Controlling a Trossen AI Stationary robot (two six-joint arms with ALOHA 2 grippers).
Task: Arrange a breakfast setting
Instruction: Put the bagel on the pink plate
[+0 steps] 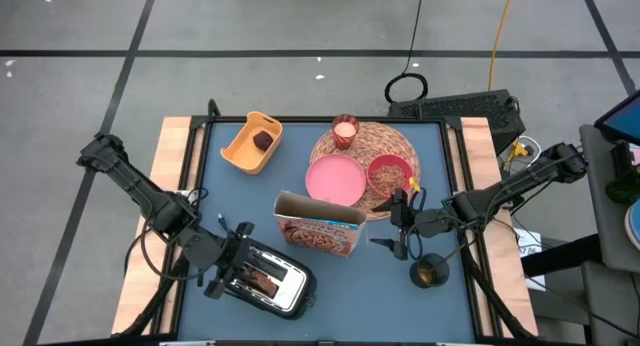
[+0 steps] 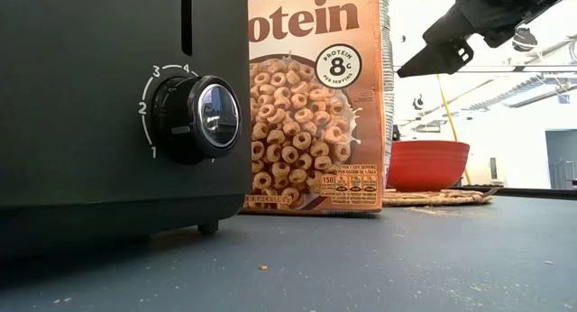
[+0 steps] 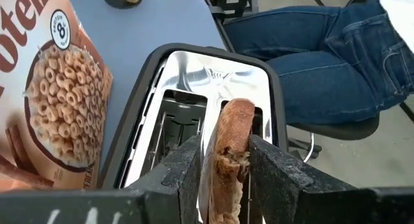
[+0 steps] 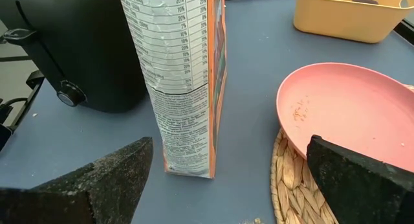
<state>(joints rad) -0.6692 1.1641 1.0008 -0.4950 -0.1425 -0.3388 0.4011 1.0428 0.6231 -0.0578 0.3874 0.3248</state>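
Observation:
My left gripper (image 1: 237, 258) is over the black and silver toaster (image 1: 268, 278) at the table's near left, shut on a bagel half (image 3: 229, 153). My right gripper (image 1: 400, 226) hangs open and empty right of the brown cereal box (image 1: 320, 226), which stands upright on the table. The pink plate (image 1: 335, 178) and the red bowl (image 1: 388, 173) with cereal rest on the woven mat (image 1: 370, 146). The small glass (image 1: 345, 131) stands at the mat's far edge. The dark red fruit (image 1: 263, 140) lies in a yellow bin (image 1: 250, 146). I cannot make out the spoon. My left gripper pinches the bagel half by its two flat faces (image 3: 220, 169) between its two fingers (image 3: 184, 175). The fingers come from above, slanting down. The bagel half stands on edge along one slot (image 3: 249, 117) of the toaster. Whether its lower edge is inside the slot is hidden.
A small dark round holder (image 1: 430, 273) with something tan in it sits near my right gripper at the near right. A seated person's legs in jeans (image 3: 323, 56) show beyond the table's edge. Crumbs lie on the blue table top (image 2: 406, 258).

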